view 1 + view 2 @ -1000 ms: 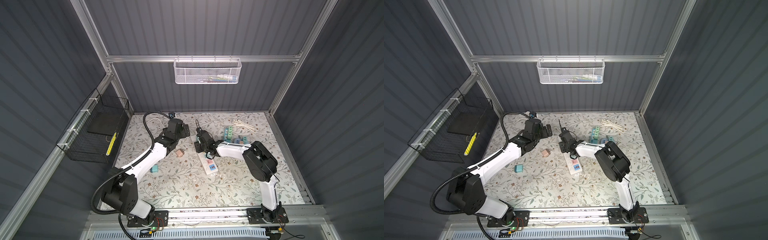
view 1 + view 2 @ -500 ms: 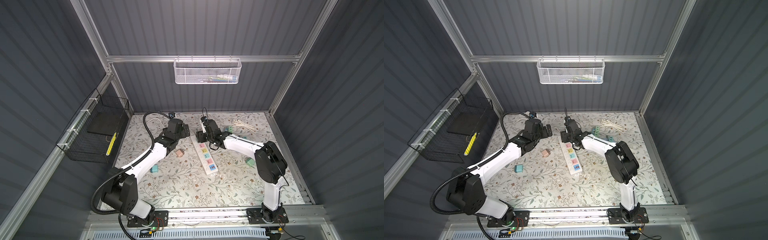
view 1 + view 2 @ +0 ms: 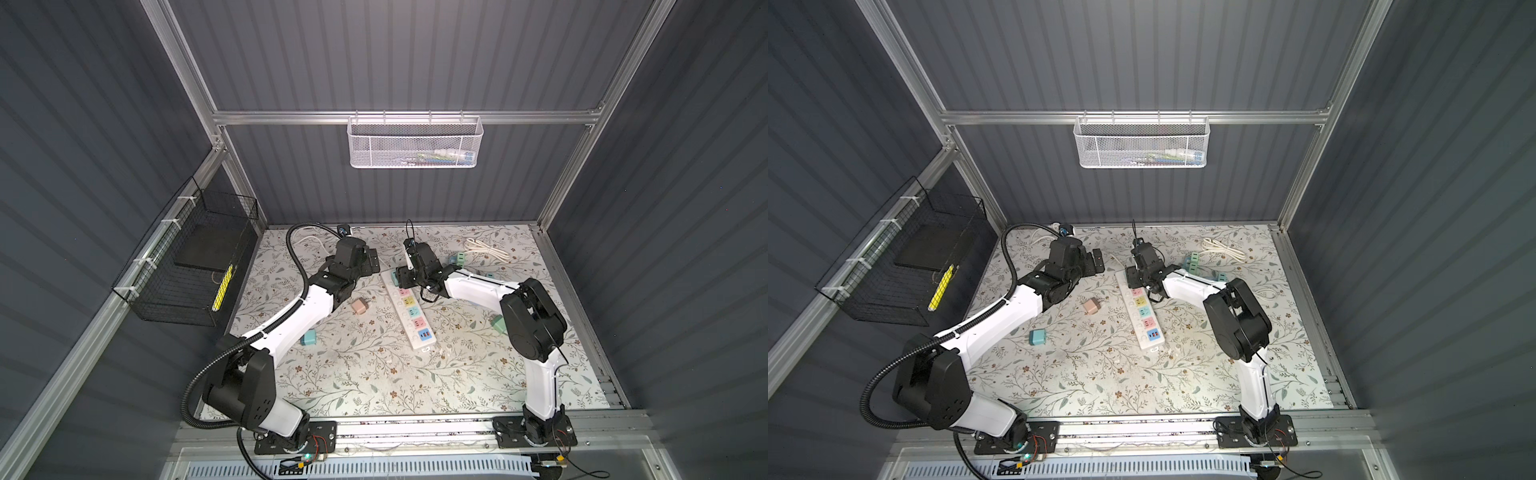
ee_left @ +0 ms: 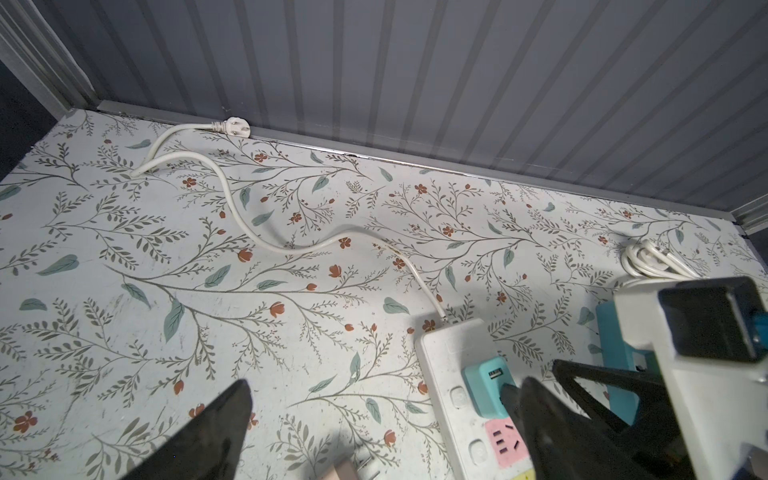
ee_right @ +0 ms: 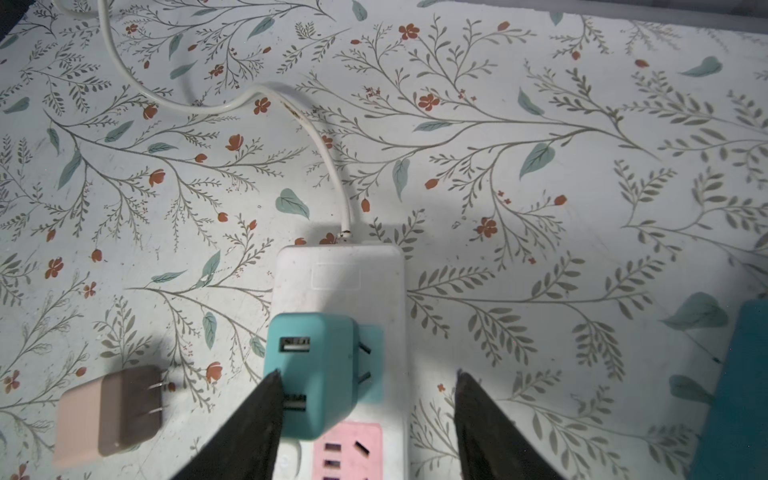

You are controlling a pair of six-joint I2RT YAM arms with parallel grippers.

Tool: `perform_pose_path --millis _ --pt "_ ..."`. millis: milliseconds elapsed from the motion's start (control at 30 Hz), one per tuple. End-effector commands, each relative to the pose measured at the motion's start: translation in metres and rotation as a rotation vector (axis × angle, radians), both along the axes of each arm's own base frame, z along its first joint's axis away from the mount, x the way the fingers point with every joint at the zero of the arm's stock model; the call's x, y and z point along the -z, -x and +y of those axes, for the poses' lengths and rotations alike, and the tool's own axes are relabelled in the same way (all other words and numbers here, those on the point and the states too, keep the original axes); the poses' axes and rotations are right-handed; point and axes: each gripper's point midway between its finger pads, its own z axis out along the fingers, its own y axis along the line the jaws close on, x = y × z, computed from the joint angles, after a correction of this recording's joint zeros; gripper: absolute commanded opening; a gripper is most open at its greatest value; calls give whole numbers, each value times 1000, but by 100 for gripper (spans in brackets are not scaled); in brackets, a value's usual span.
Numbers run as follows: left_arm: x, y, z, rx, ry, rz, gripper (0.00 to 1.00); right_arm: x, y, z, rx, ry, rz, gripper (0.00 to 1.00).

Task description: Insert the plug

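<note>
- Tabletop, flat, covered in floral-print sheet (image 3: 374, 374); carries everything listed below.
- Power strip, long white plastic bar with coloured sockets (image 3: 409, 309), lying flat mid-table, with its white cord (image 5: 328, 158) trailing toward the back wall. Judged light and liable to slide under a sideways push.
- Left gripper (image 4: 382, 395), black, two-fingered; jaws spread to their widest and holding nothing. It hovers beside the cord end of the strip.
- Right gripper (image 5: 368, 374), black, two-fingered, directly over the strip's cord end. Jaws stand about half apart with nothing clamped. Neither finger (image 5: 257, 415) sits against the plug's port face.
- Plug, teal rounded plastic block with two USB ports (image 5: 311, 374). It stands upright on top of the strip, in the teal end socket (image 5: 373, 392), and is inserted.
  - Handling, judged: light, rigid, with a smooth shell likely to slip.
  - Best hold, judged: across the two broad flat sides, mid-body, clear of ports and prongs.
- Prongs, two thin metal blades (image 5: 363, 348), pointing down into the socket, out of sight. Judged stiff, but apt to bend or jam if pressed in askew.
</note>
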Motion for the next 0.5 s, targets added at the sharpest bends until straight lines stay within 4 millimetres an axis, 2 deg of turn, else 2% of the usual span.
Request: perform_pose_path --millis 0,233,467 --pt "8 0 4 -4 -14 13 100 40 15 -20 34 73 77 64" --pt "10 -1 3 -3 -14 18 100 65 23 -37 77 74 132 63" --pt "12 -1 3 -4 -17 21 100 69 26 -40 73 83 143 62"
